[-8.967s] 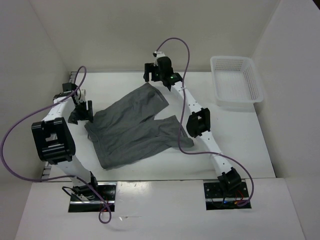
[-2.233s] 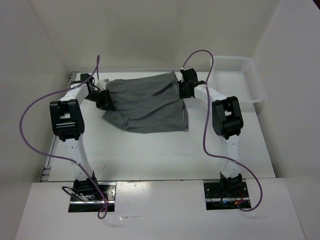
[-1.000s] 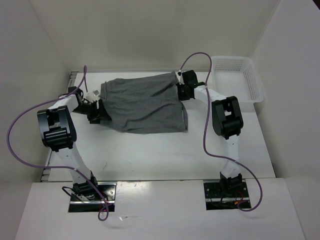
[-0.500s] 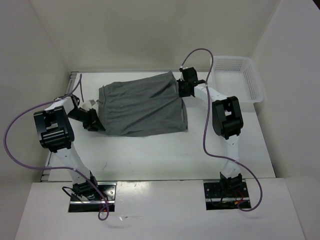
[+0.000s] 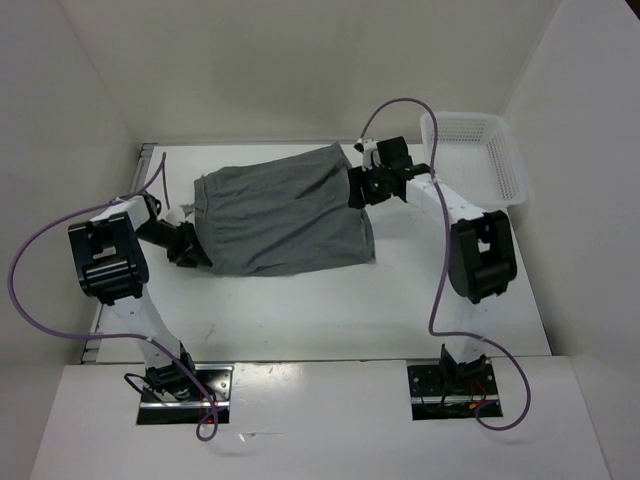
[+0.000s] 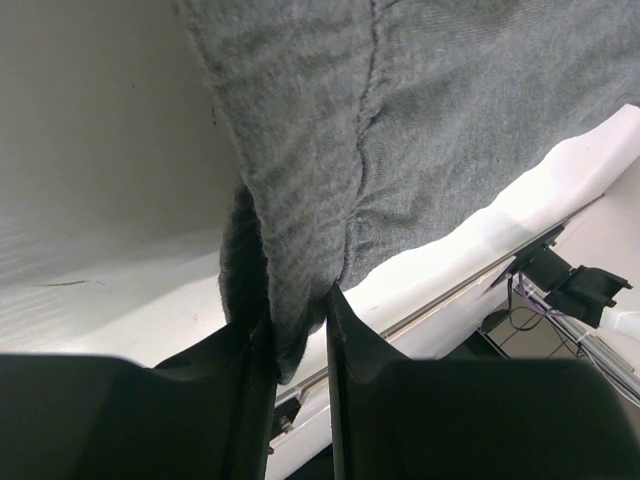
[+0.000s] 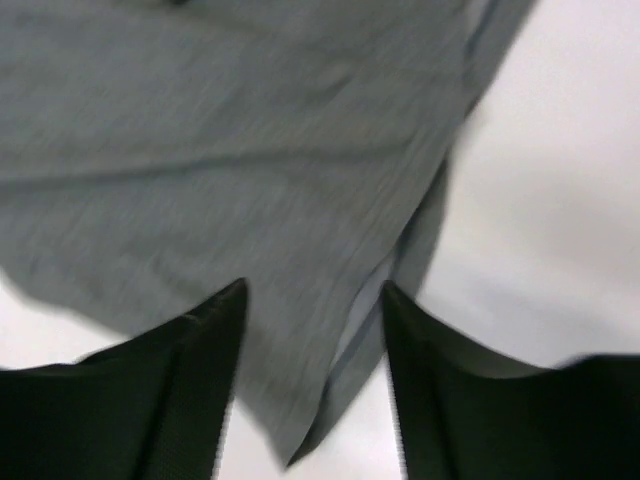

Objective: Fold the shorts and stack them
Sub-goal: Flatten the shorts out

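The grey shorts lie folded in half on the white table, one broad slab from left to right. My left gripper is at their near left corner, shut on the fabric; in the left wrist view the shorts hang pinched between the two dark fingers. My right gripper hovers at the shorts' right edge with its jaws apart. The right wrist view shows the shorts lying loose below the gripper, a corner pointing between the fingers, nothing gripped.
A white mesh basket stands at the back right of the table. White walls close in the back and both sides. Purple cables loop over both arms.
My right gripper has opened and let go of the shorts' right edge, its arm swinging out to the right. The left gripper closed on the left corner and pulled it slightly nearer.
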Controlling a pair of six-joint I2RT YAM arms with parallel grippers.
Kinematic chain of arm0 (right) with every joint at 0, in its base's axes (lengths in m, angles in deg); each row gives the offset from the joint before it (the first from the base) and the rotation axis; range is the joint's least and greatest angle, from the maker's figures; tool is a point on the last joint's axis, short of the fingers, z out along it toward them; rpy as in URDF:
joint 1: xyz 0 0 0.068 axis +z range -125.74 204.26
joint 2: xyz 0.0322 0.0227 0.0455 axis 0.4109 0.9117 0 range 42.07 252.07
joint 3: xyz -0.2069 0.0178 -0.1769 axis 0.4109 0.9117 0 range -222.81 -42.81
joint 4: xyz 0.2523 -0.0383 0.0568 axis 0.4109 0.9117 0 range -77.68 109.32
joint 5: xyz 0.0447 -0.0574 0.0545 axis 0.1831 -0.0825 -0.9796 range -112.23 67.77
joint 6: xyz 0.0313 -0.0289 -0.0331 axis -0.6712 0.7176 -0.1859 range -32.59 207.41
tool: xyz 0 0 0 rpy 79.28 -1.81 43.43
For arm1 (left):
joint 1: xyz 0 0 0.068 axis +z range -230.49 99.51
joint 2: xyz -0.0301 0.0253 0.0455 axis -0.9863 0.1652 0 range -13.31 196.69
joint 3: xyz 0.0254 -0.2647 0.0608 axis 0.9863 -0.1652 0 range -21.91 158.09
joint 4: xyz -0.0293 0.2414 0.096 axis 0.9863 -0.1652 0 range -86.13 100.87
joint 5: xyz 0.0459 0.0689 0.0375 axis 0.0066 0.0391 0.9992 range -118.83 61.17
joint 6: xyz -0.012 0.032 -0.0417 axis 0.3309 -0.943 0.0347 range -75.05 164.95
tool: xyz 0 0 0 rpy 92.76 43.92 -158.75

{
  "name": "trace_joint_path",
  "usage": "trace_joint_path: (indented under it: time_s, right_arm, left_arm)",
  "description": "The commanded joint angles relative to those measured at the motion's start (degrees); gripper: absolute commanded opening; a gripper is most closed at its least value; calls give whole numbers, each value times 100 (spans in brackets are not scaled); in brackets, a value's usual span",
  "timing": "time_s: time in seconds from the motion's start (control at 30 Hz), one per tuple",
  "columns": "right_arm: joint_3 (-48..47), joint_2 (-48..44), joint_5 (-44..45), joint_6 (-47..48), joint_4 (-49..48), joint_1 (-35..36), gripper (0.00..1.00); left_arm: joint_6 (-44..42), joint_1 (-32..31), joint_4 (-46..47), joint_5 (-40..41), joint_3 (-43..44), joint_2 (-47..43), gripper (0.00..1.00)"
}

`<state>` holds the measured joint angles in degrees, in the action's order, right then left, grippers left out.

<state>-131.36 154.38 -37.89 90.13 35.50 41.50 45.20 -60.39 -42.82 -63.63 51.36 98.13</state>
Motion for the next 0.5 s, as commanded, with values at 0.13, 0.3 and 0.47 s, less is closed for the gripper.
trace_joint_path:
  time_s: [0.13, 0.3, 0.47]
  right_arm:
    - [1839, -1220, -860, 264, 363, -45, 56]
    - [2298, -1300, -939, -34, 4, -45, 59]
    - [2412, -1300, -816, -850, -226, -177, 65]
  left_arm:
    - [-25, 21, -45, -114, -156, -245, 30]
    - [-25, 21, -45, -52, -208, -307, 30]
    - [-25, 21, -45, 62, -269, -429, 31]
